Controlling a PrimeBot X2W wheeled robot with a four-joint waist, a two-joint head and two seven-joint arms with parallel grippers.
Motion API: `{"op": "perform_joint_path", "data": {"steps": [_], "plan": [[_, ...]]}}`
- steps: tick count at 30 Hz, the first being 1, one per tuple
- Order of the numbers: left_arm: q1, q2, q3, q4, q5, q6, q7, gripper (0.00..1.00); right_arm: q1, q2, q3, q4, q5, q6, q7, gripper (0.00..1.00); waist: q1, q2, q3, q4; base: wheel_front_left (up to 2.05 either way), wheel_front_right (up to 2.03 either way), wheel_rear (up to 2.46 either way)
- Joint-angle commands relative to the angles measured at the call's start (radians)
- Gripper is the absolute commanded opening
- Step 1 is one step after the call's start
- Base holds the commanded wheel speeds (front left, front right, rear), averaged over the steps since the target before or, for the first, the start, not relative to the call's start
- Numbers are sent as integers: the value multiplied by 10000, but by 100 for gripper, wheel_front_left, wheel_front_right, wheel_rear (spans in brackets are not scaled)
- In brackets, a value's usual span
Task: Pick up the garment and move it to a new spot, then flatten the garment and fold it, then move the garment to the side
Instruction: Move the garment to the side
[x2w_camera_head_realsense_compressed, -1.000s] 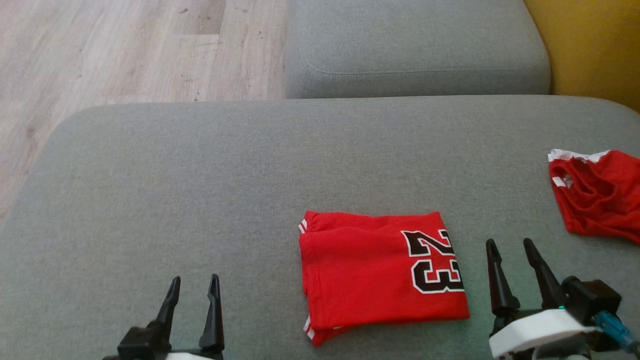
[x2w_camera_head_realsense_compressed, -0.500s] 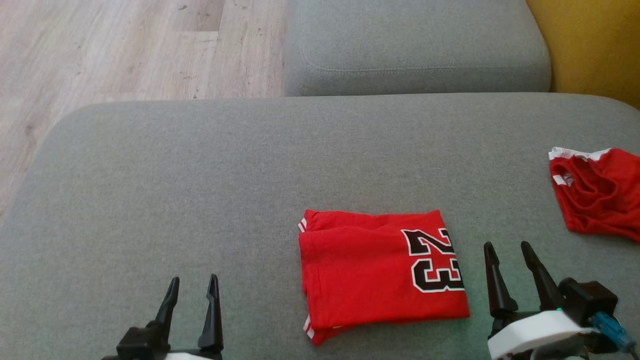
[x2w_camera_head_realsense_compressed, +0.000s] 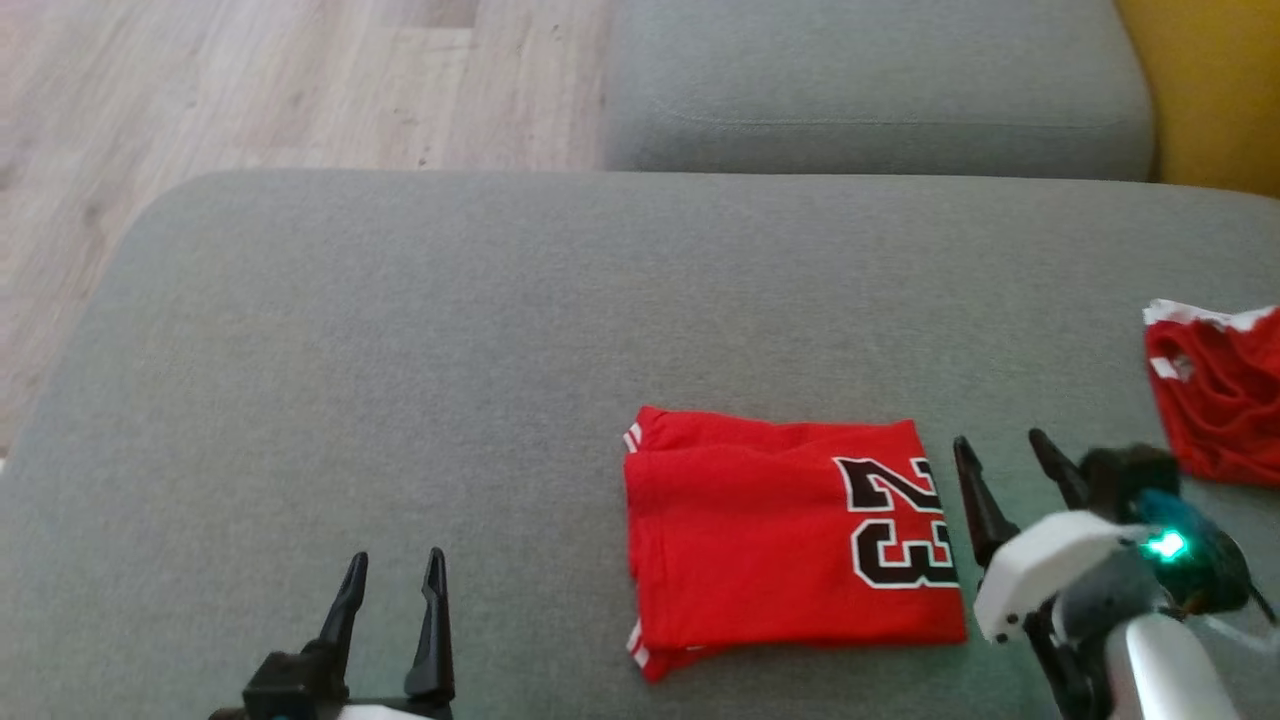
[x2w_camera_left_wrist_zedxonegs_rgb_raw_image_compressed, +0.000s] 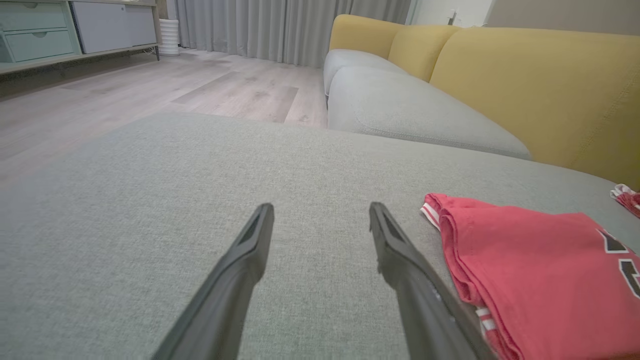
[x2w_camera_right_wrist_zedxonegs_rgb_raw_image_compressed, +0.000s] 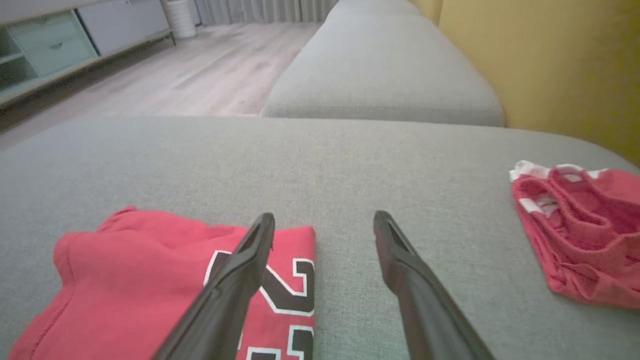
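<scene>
The garment (x2w_camera_head_realsense_compressed: 780, 545) is a red piece with a black "23", folded into a neat rectangle on the grey sofa cushion (x2w_camera_head_realsense_compressed: 450, 350). It also appears at the right in the left wrist view (x2w_camera_left_wrist_zedxonegs_rgb_raw_image_compressed: 530, 260) and at the lower left in the right wrist view (x2w_camera_right_wrist_zedxonegs_rgb_raw_image_compressed: 135, 280). My right gripper (x2w_camera_head_realsense_compressed: 1010, 455) hovers open just beside the garment's right edge, its left finger over the numbered end. My left gripper (x2w_camera_head_realsense_compressed: 395, 570) stands open over bare cushion, well to the left of the garment. Nothing is held by either.
A second red garment (x2w_camera_head_realsense_compressed: 1215, 405) with white trim lies crumpled at the cushion's right edge, also in the right wrist view (x2w_camera_right_wrist_zedxonegs_rgb_raw_image_compressed: 575, 230). Another grey cushion (x2w_camera_head_realsense_compressed: 870, 90) lies beyond, a yellow backrest (x2w_camera_head_realsense_compressed: 1210, 90) to the right, wood floor (x2w_camera_head_realsense_compressed: 250, 90) to the left.
The head camera has shifted, sliding the scene right and slightly up. My right gripper has moved left, closer to the garment's right edge. The left gripper and garment stay put.
</scene>
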Motion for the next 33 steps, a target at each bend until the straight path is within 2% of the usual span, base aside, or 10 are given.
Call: {"op": "perform_joint_path", "data": {"steps": [1,7,18,19,21,22,27,33], "plan": [[-587,70,245,-257,93,-4,-127,100,-590,-55,196,-57,-180,65,519,100,0,0,132,198,0,0,0],[-713,-46,219,-181,133,-63,-179,100,-1025,-253,218,906,102,65,2059,100,0,0,593,635,0,0,0],[-881,-178,272,45,227,-204,-254,100,-1618,-564,470,2443,1321,65,3144,100,0,0,965,987,0,0,0],[-882,-180,276,53,238,-207,-258,100,-1679,-583,512,2516,1416,65,3192,91,0,0,975,972,0,0,0],[-889,-185,267,54,273,-215,-263,100,-1820,-631,625,2626,1534,65,3222,5,0,0,1003,897,0,0,0],[-906,-175,245,47,315,-219,-265,100,-1903,-667,682,2675,1584,65,3224,0,0,0,1015,835,0,0,0],[-968,-156,222,-105,427,-179,-273,100,-2460,-760,622,2693,1700,65,2825,0,0,0,1092,223,0,0,0],[-1110,-117,244,-290,504,-147,-273,100,-3245,-1039,142,2311,1663,65,2363,0,0,0,1407,-1123,0,0,0]]}}
